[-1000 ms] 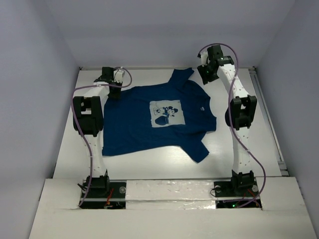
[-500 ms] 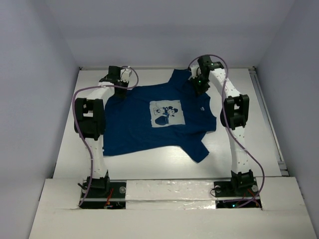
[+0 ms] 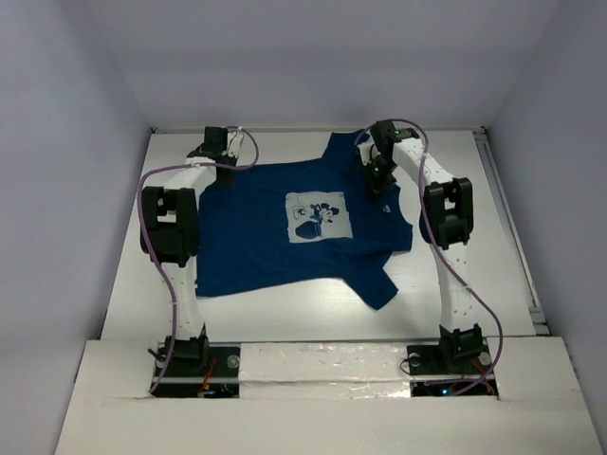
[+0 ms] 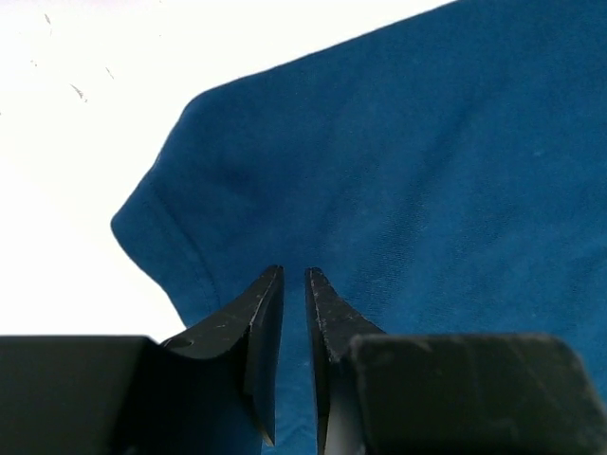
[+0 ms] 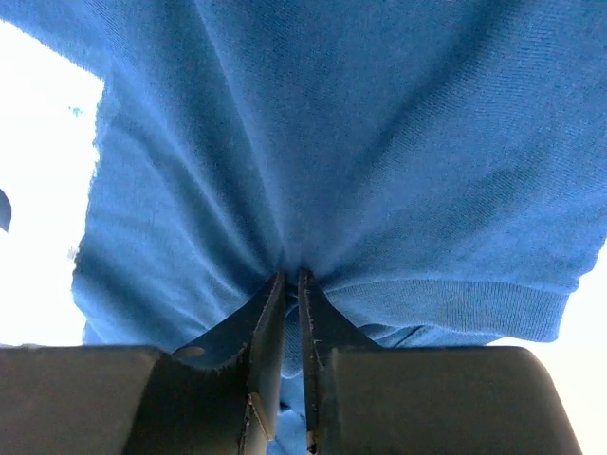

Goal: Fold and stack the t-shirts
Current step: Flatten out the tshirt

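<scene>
**Shirt.** One dark blue shirt [image 3: 256,227] lies spread flat on the white worktop [image 3: 285,320], at the middle and reaching toward 12 o'clock. The pale print [image 3: 314,215] faces up.

**Orientation.** In the top view the long axis runs from 9 to 3 o'clock. The straight bottom edge lies at the 9 o'clock end. The sleeve end points to 3 o'clock. One sleeve [image 3: 346,144] sticks out toward 12 o'clock and the other [image 3: 381,289] trails toward 5 o'clock. The neck opening is not clear enough to place.

**Left claw.** The left claw [image 3: 224,169] sits at the shirt's 11 o'clock corner. In its wrist view the left claw [image 4: 289,277] has its jaws drawn nearly together with a slim slit between them. It is over the cloth [image 4: 427,171], just inside the rounded corner [image 4: 128,223]. The cloth there lies smooth. Whether any of it is pinched cannot be told.

**Right claw.** The right claw [image 3: 377,180] is on the shirt at about 1 o'clock, beside the far sleeve. In its wrist view the right claw [image 5: 291,277] is closed on a gather of cloth [image 5: 379,142], with creases fanning out from the tips. A ribbed band [image 5: 455,308] runs just to the right of the tips.
</scene>
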You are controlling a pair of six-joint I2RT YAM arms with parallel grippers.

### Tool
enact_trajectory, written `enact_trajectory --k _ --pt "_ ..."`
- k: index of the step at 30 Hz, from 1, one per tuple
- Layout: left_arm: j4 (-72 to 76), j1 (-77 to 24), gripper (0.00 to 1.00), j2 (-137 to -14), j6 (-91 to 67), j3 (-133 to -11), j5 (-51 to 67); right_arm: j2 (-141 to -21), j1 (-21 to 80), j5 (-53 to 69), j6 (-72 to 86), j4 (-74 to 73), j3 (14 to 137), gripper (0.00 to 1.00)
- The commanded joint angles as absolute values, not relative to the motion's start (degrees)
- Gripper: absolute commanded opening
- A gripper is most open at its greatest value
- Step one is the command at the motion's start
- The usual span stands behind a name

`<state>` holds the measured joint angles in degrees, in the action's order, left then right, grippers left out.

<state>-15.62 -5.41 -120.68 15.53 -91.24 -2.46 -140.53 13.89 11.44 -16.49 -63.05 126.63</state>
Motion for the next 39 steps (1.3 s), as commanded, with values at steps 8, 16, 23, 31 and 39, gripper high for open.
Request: enact_trajectory --k 8,16,23,31,39 --pt "-15.21 -5.27 0.15 -116.02 15.99 -85.71 0.69 -125.96 14.85 11.95 -16.00 -59.51 103.73 0.14" --pt "-13.89 -5.27 0.14 -112.41 18.19 -80.51 1.58 -113.31 15.38 7.31 -14.86 -50.03 86.23 0.24" --pt "-14.15 -5.27 0.14 -112.59 17.49 -80.33 2.64 -113.10 15.38 1.93 -13.45 -51.85 100.86 0.38" --pt "-14.76 -5.27 0.14 -112.24 17.32 -80.33 2.81 -124.53 14.85 -4.30 -12.31 -57.82 115.48 0.39" --pt "-15.82 -5.80 0.13 -110.57 17.58 -80.07 3.43 -129.55 13.10 -7.38 -12.66 -61.87 122.16 0.44"
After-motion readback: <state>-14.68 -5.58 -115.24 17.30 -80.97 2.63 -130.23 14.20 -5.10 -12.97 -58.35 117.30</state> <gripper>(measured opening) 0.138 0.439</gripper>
